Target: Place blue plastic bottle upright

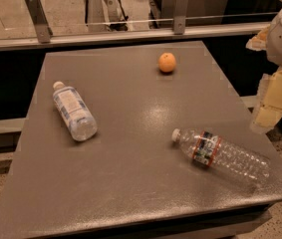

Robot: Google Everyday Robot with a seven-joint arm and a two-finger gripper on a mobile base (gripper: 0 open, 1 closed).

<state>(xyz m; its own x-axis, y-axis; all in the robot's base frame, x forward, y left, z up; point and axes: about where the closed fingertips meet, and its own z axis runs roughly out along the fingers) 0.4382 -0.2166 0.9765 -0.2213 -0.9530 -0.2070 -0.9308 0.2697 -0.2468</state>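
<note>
The blue plastic bottle [73,111] lies on its side on the left part of the grey table [130,183]. It is short and clear, with a white-and-blue label, and its white cap points to the far left. My gripper [271,106] hangs at the right edge of the view, beyond the table's right side and well away from the bottle. It holds nothing that I can see.
A longer ribbed clear bottle with a red-banded label [221,154] lies on its side near the table's front right corner. An orange [167,62] sits near the far edge. A glass railing with metal posts [37,17] runs behind the table.
</note>
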